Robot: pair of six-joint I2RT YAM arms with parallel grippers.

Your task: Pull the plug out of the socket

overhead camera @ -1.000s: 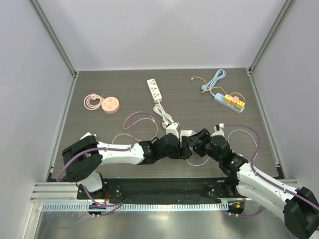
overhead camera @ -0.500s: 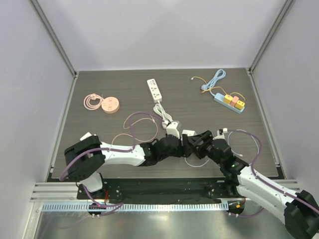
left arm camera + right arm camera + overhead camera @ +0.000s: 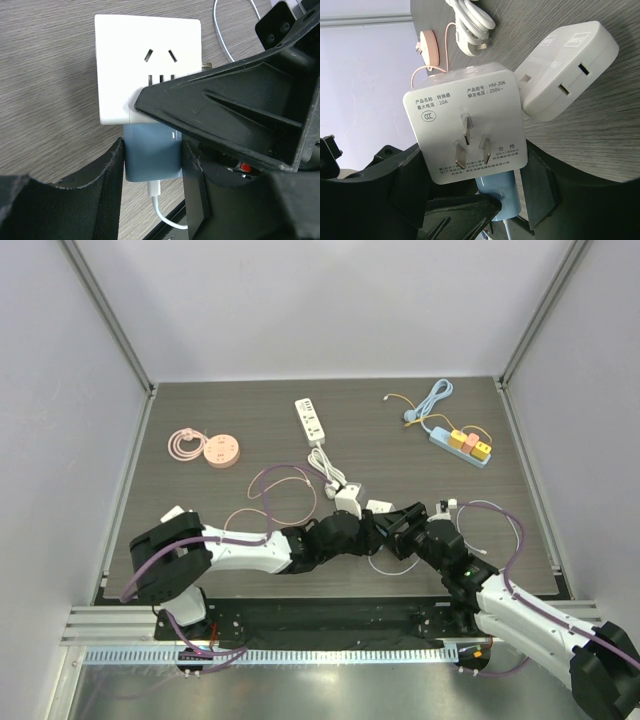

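2 left jaws flank plug [image 3: 152, 150] below socket [image 3: 145, 65] edge.

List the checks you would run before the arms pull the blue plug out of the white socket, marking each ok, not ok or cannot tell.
1. Left tool closed on plug: ok, it presses both sides.
2. Right tool holding socket: ok, clamped across its body.
3. Plug seated and ready to pull: ok, fully in.
4. Second adapter out of the pull path: ok, it lies on the socket's other side.
5. Cable slack enough: cannot tell.
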